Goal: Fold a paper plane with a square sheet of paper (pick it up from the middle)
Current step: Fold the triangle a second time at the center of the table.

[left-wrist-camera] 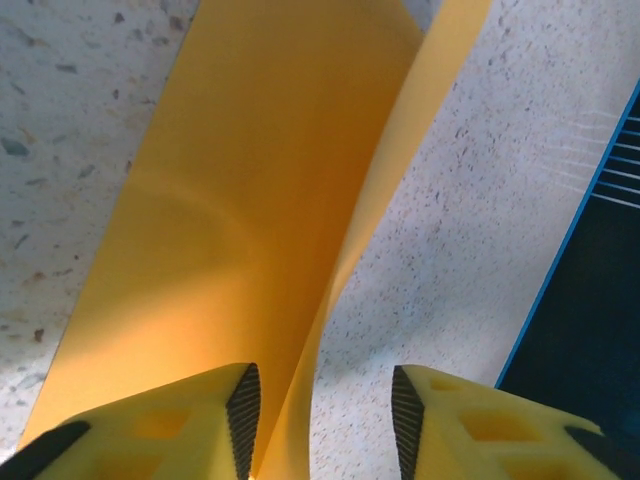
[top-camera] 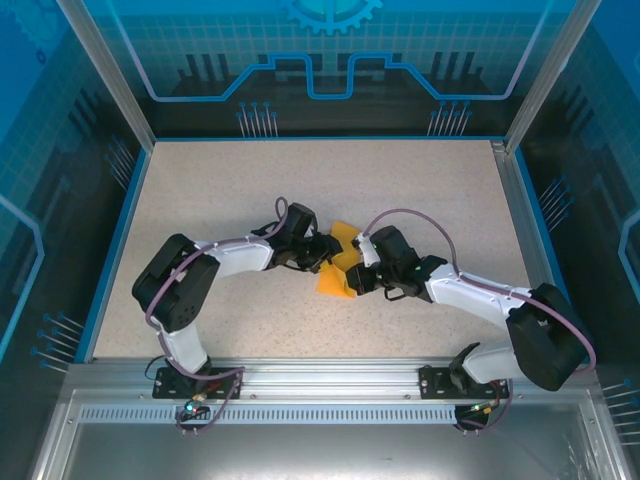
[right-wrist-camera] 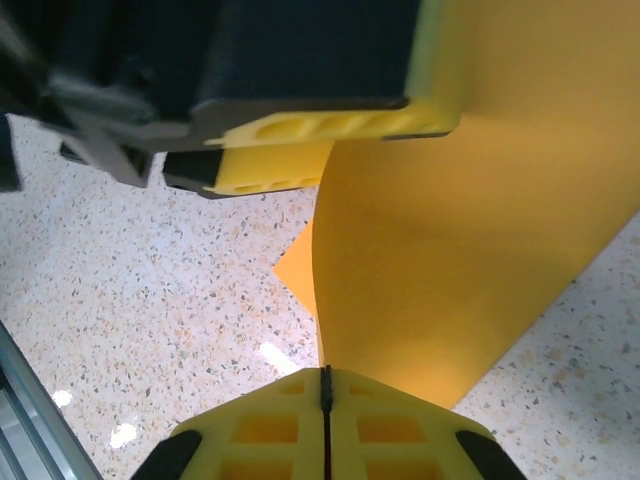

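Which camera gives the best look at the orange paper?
Top external: the square sheet of paper shows in outline, partly hidden. Left wrist crops a curled fold; right wrist shows the right gripper shut on its edge.

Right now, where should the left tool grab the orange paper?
Probably the raised, curling edge of the paper: it stands upright inside the open left tool. Come from the left arm's side, opposite the right tool, which pinches the other end.

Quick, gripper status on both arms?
Left gripper: open, jaws apart with the thin orange-yellow sheet of paper running between them.
Right gripper: closed, holding that sheet by its edge.
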